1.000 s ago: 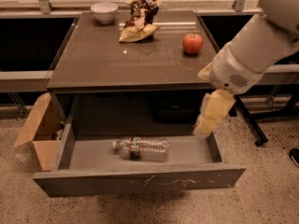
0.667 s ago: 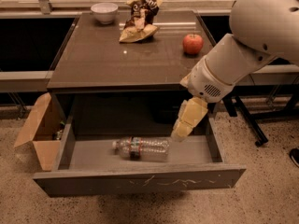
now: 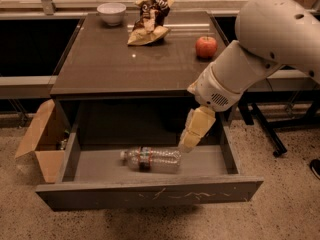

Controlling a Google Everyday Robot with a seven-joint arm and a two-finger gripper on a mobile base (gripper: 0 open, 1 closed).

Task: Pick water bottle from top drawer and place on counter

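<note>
The water bottle (image 3: 151, 159) lies on its side on the floor of the open top drawer (image 3: 150, 193), cap to the left, with a red-and-dark label band. My gripper (image 3: 188, 143) hangs down into the drawer from the white arm, its pale tip just above and right of the bottle's base end. It holds nothing that I can see. The counter (image 3: 120, 64) is the dark glossy top above the drawer.
On the counter stand a white bowl (image 3: 111, 12) at the back left, a crumpled chip bag (image 3: 149, 21) at the back middle and a red apple (image 3: 206, 46) at the right. An open cardboard box (image 3: 42, 139) sits on the floor left of the drawer.
My arm has swung left and down, bringing the gripper from the drawer's right side to just beside the bottle's right end. The bottle has not moved.
</note>
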